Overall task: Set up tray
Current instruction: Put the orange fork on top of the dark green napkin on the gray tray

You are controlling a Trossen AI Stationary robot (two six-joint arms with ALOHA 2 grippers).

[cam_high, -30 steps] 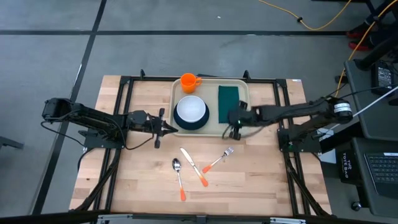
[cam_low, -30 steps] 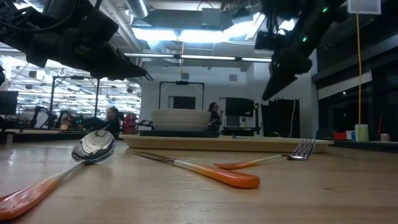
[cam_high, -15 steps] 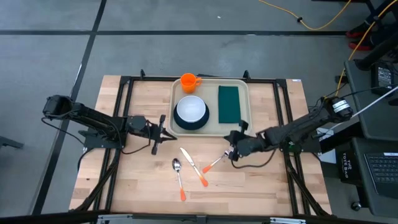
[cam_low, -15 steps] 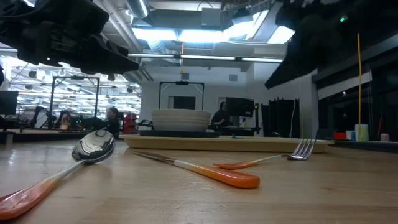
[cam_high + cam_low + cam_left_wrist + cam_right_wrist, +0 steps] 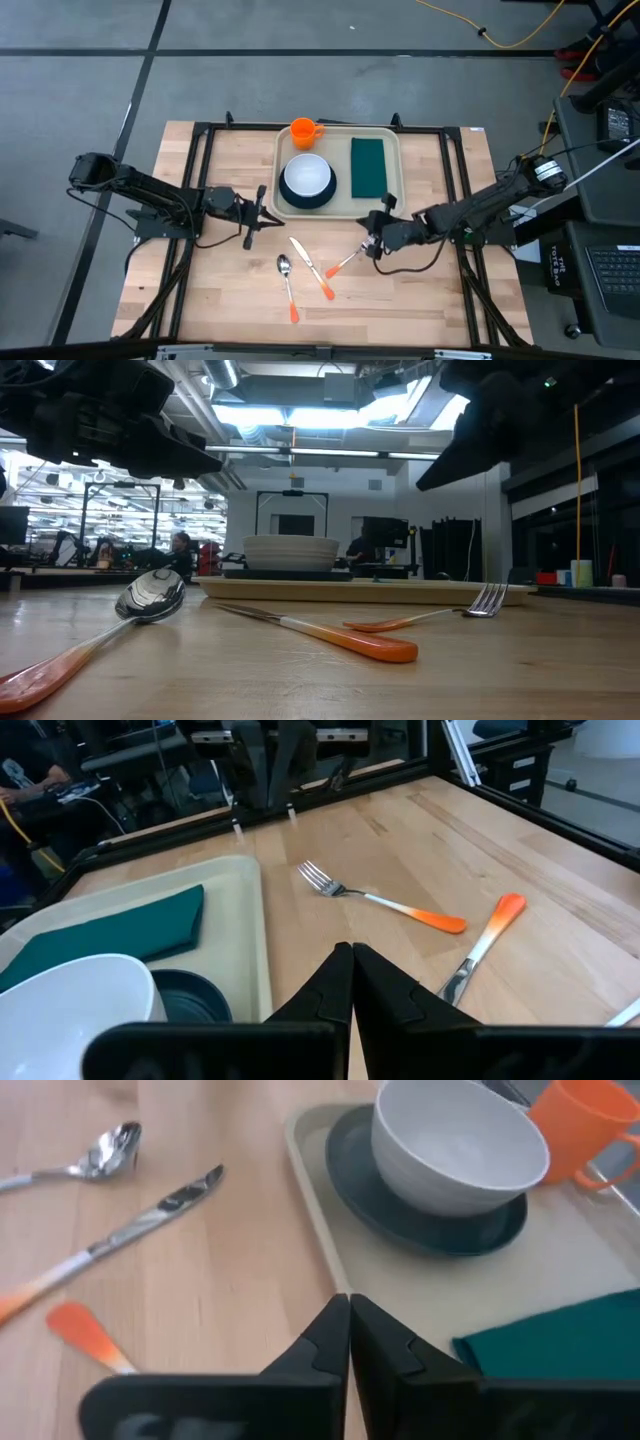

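The beige tray lies at the table's far middle. It carries a white bowl on a dark plate, an orange mug and a green napkin. An orange-handled fork, knife and spoon lie flat on the wood nearer me. My right gripper is shut and hovers above the fork's tines, touching nothing. My left gripper is shut too and hangs off the tray's near-left corner, pointing right.
Black frame rails run along the table's left and right sides and its far edge. Bare wood lies near the table's near edge and right of the fork. The room beyond the table holds monitors and people.
My right gripper has swung from above the tray's near edge beside the napkin toward the table's near edge and now hangs over the fork's tine end. It has stayed there for the last half second. The cutlery and the tray's contents have not moved.
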